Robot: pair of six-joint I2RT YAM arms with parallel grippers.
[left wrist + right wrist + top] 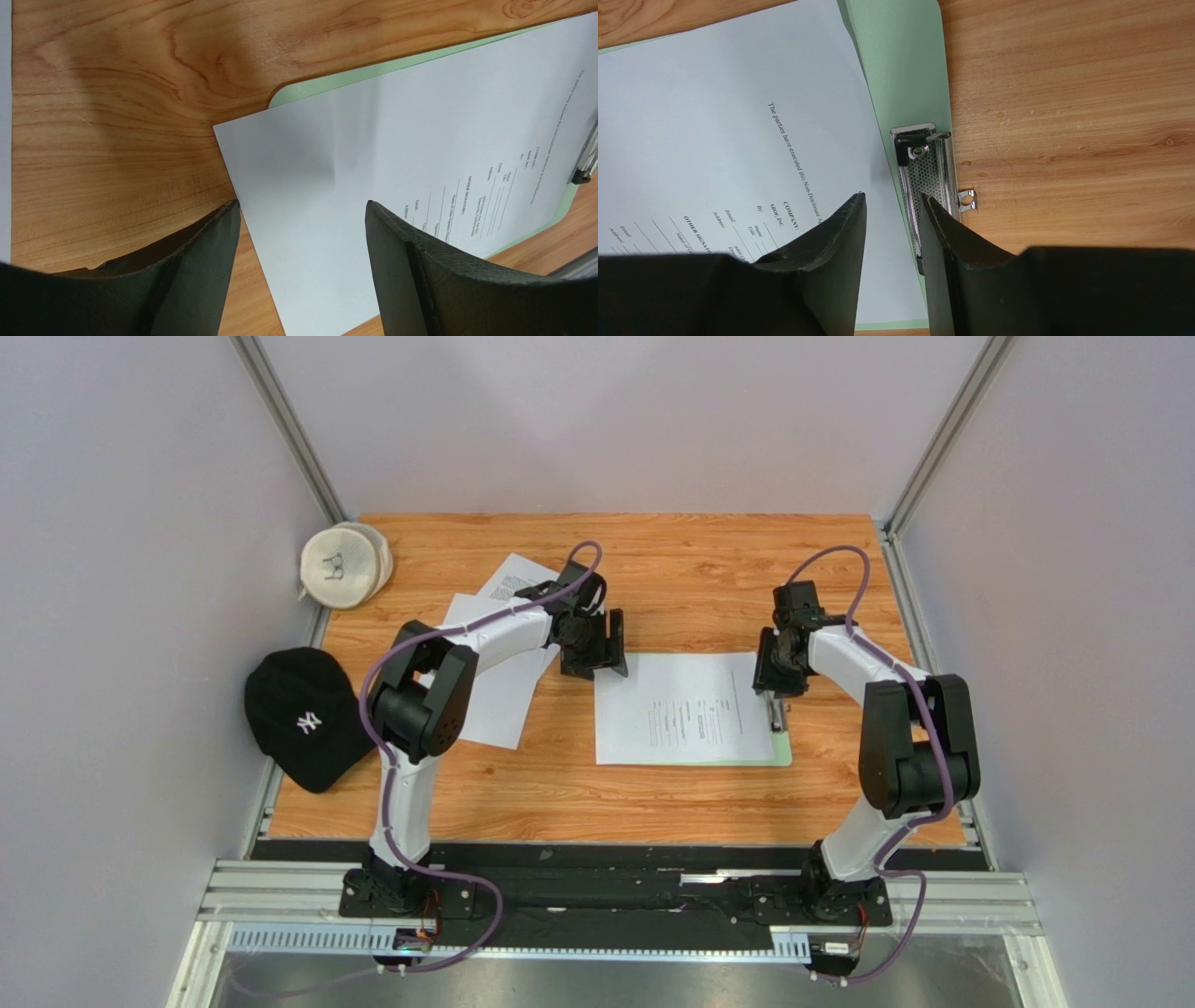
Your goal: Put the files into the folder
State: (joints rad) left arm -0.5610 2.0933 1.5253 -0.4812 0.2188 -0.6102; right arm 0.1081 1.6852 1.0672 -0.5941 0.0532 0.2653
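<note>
Over at the far left edge of the worktop [701, 560] there's a black cap [302, 717] with a cream cap [344, 563] behind it, neither part of the job. Next along, a few loose sheets [491, 703] lie fanned out partly under the left arm, so those files aren't in yet. Then the left tool [302, 206]: jaws fairly wide, nothing between them, hanging right over the left end of the printed sheet [673, 707] that lies on the green clipboard [899, 70]. That sheet is a bit skewed, and its left corner pokes past the clipboard's rounded corner onto bare wood.

Now the bit that matters imo: the clipboard's long axis runs left to right, and the metal clip [926, 168] is on its right short end, right under the right tool [894, 199]. So the clip is the right arm's business, well away from the left one. Right tool's jaws are narrow but not closed, nothing pinched that I can see, one finger over the clip. The sheet's top edge comes up against the clip; can't tell if it's tucked under. My guess: the right lifts the clip, the left nudges the sheet rightward.
</note>
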